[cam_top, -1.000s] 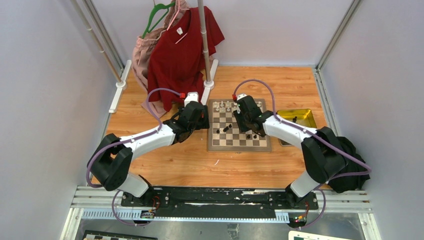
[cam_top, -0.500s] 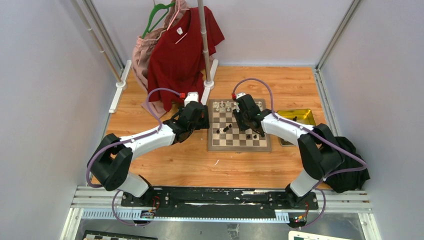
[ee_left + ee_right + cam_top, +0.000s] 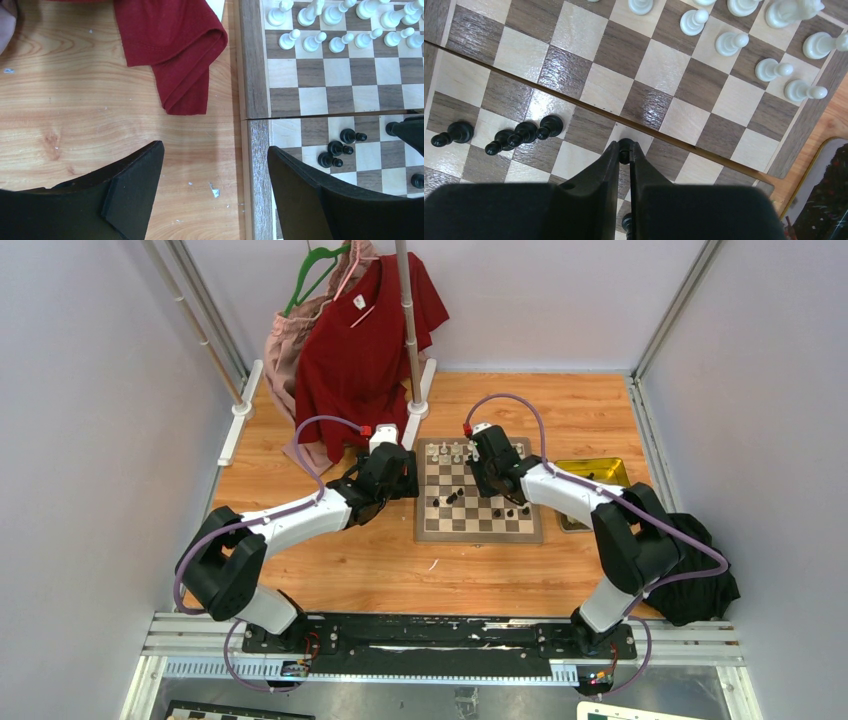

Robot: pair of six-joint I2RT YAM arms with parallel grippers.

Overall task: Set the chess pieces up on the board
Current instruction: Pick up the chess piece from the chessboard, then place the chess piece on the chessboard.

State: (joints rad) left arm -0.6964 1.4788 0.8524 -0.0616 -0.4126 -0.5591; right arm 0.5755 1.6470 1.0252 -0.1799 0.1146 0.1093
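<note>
Wooden board (image 3: 664, 65): right hand (image 3: 625, 151) pinching black piece (image 3: 624, 144) over it; left hand (image 3: 215, 148) splayed beside edge.

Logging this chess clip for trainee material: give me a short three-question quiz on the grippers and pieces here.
1. True or false: the left gripper is open, beside the board.
2. The right gripper pinches: A) a white pawn, B) a black piece, C) nothing.
3. Fill in (near/far): the white pieces stand along the board's ___ edge.
Key: 1 true; 2 B; 3 far.
</note>
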